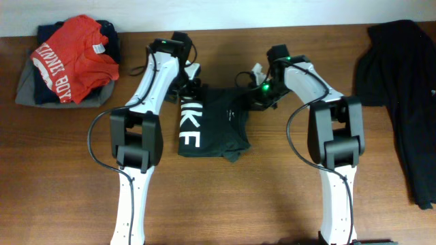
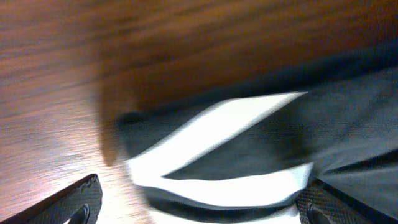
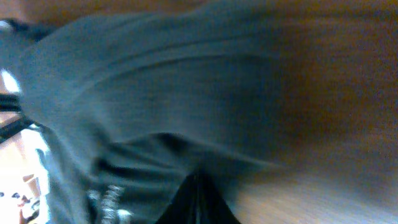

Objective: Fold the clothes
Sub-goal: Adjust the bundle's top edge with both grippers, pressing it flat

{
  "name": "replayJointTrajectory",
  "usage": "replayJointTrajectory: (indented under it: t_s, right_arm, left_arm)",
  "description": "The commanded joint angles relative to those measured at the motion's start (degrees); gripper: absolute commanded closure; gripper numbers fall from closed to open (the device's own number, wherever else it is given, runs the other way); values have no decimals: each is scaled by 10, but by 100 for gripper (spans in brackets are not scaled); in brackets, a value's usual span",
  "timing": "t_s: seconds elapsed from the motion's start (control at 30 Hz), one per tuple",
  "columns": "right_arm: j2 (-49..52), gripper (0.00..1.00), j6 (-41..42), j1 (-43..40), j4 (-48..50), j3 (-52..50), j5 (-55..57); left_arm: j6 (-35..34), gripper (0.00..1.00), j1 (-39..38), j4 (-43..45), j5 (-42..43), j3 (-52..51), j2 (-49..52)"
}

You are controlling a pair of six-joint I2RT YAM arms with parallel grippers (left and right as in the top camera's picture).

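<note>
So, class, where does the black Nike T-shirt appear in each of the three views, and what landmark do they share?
Overhead: black T-shirt at the centre of the wooden table.
Left wrist: lower right, white lettering showing.
Right wrist: left and top, blurred.
Shared landmark: the wooden table's brown grain.

The left gripper (image 1: 189,87) hides the start of the white word on the black T-shirt (image 1: 218,126), so from above we read only "IKE". The left wrist view is all smeared. Only bits of its fingers (image 2: 71,200) show, because the bottom edge cuts off the rest. The right wrist view is smeared too. There the right gripper (image 3: 197,198) is a dark wedge against the T-shirt, and we cannot tell if it pinches the cloth. Far right of the T-shirt, a dark garment (image 1: 402,88) runs off the picture's side. Far left of the T-shirt, the red tee (image 1: 71,58) has letters too small to read.
</note>
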Motion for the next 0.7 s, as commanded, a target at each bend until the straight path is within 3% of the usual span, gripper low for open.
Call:
replayJointTrajectory:
  t_s: [0.0, 0.1, 0.27, 0.4, 0.6, 0.67]
  right_arm:
    - [3, 96, 3, -30, -19, 24, 45]
    - [-8, 96, -7, -50, -81, 65, 37]
    - [-29, 96, -134, -52, -246, 154, -73]
    - [-31, 95, -221, -25, -341, 175, -78]
    - [-29, 96, -239, 31, -365, 134, -81]
    - [-29, 96, -240, 48, -359, 113, -93]
  left_arm:
    - [12, 2, 17, -9, -54, 4, 5]
    - [11, 2, 23, -44, -57, 24, 5]
    - [7, 1, 20, -114, -57, 99, 5]
    - [-10, 1, 13, -167, -52, 160, 5]
    - [-10, 1, -4, -193, 92, 170, 5]
    - [-10, 1, -15, -193, 86, 167, 5]
